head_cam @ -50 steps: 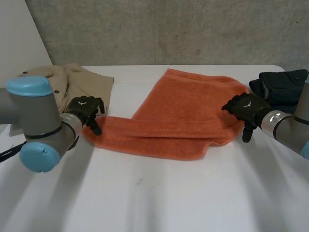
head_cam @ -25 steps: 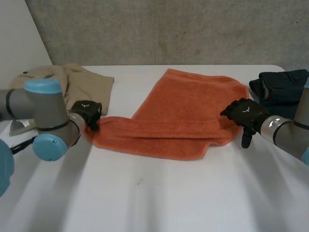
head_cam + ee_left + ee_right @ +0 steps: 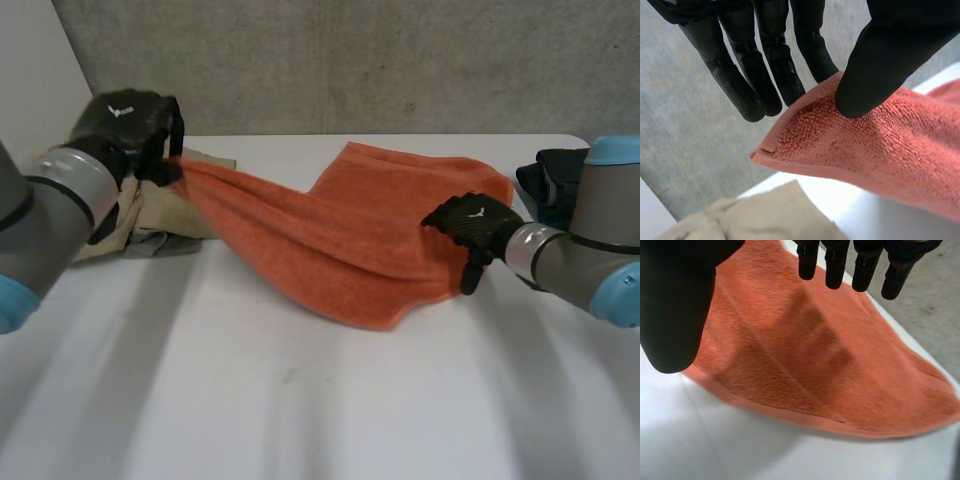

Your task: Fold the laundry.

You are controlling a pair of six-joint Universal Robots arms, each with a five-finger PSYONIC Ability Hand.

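Table (image 3: pixel 300 420): white, carrying all the laundry; a grey wall (image 3: pixel 400 60) rises behind its far edge.

Towel (image 3: pixel 340 235): orange terry cloth, the largest piece. Most of it lies on the middle and right of the table. Its left end is raised off the table and stretched up in a sloping band towards the left robot hand. The near edge sags to a rounded point on the table. In the right wrist view the towel (image 3: pixel 830 350) lies folded over itself, with a soft ridge running across it.

Beige garment (image 3: pixel 140 215): crumpled at the table's left side, under and behind the raised end of the towel. It also shows below the towel corner in the left wrist view (image 3: pixel 765 215).

Dark garment (image 3: pixel 555 180): bunched at the table's far right, behind the right arm, near the towel's right end.

Left robot hand (image 3: pixel 125 120): held high above the table's left side. It grips a corner of the towel (image 3: pixel 880 145), the thumb (image 3: pixel 890 55) pressing the cloth against the fingers (image 3: pixel 775 75).

Right robot hand (image 3: pixel 470 220): low at the towel's right edge, palm over the cloth. It is open, with straight fingers (image 3: pixel 835 265) spread away from the thumb (image 3: pixel 675 300), and holds nothing.
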